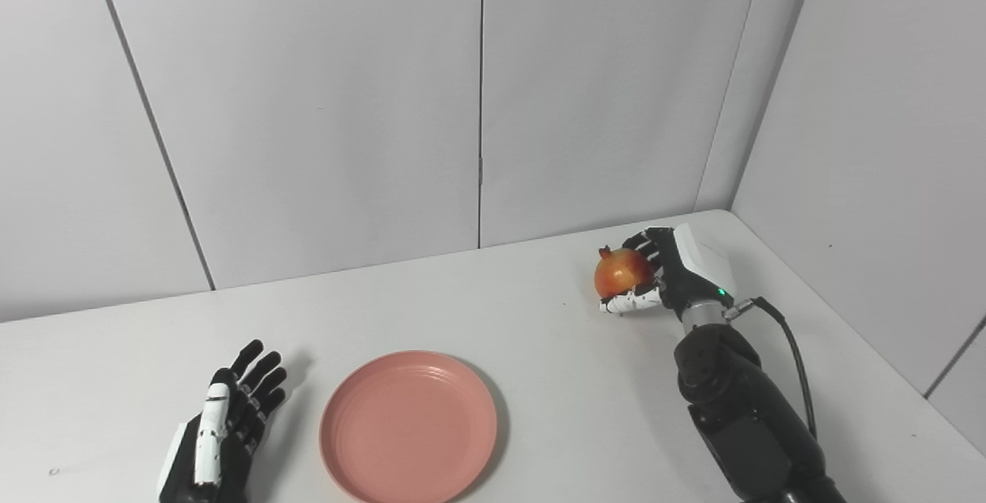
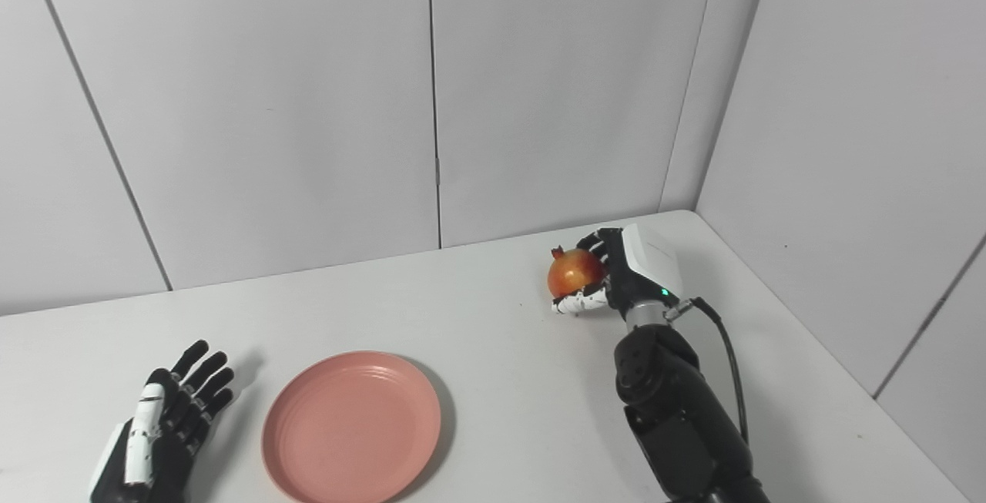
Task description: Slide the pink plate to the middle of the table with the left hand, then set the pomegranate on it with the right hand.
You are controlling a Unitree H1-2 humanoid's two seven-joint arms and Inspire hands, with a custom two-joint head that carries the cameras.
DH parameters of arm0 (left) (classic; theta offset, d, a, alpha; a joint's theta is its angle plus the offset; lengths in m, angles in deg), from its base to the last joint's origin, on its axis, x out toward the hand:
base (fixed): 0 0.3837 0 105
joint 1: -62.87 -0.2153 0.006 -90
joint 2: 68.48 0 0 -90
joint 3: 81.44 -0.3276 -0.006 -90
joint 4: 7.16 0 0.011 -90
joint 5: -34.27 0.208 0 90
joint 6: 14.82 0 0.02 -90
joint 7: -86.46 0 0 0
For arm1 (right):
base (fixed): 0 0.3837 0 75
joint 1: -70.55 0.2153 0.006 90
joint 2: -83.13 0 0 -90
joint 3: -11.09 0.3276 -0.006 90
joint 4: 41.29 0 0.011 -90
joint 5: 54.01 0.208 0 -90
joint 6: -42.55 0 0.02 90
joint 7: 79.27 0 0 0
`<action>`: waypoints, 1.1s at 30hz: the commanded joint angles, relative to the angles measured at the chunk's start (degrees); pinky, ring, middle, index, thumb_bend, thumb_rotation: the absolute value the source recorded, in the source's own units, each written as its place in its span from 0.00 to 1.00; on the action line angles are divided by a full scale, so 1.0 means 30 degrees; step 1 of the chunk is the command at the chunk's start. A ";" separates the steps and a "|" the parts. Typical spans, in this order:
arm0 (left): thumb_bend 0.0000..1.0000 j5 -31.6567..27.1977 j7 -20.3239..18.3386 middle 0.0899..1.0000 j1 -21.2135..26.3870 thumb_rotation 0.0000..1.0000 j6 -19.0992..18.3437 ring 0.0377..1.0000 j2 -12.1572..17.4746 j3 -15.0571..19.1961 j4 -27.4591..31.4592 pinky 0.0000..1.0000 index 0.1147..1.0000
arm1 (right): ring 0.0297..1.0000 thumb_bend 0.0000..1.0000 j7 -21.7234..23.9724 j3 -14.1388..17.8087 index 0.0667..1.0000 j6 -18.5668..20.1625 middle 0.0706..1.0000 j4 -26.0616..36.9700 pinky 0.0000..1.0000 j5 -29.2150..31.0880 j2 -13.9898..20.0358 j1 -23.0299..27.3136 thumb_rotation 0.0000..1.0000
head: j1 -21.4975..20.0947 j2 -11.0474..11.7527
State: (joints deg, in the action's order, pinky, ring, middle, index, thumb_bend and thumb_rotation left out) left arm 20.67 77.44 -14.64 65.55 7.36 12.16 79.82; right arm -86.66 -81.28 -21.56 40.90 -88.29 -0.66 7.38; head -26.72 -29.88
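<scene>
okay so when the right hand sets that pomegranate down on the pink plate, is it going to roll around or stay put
The round red-orange pomegranate, now in the right hand, will probably roll a little. The smooth round pink plate looks shallow with a raised rim, which should likely stop it. Its hard-looking skin suggests it will not squash.

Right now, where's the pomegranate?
The pomegranate is held in the right hand at the table's far right, near the back corner, well away from the pink plate at the near middle.
</scene>
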 commanded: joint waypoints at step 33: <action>0.42 0.1816 0.1474 0.87 -0.0331 1.00 -0.0519 0.87 -0.1322 -0.1643 0.1424 0.89 0.84 | 0.36 0.52 0.3786 -0.3645 0.50 -0.0045 0.39 0.8593 0.29 -0.4098 -0.3047 -0.0042 0.00 | 0.4297 -0.0829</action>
State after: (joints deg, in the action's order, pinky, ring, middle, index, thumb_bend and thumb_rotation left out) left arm 25.71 81.44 -15.97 64.64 4.15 7.66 82.49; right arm -74.90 -91.98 -20.31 64.66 -99.38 -9.26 6.03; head -14.77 -32.08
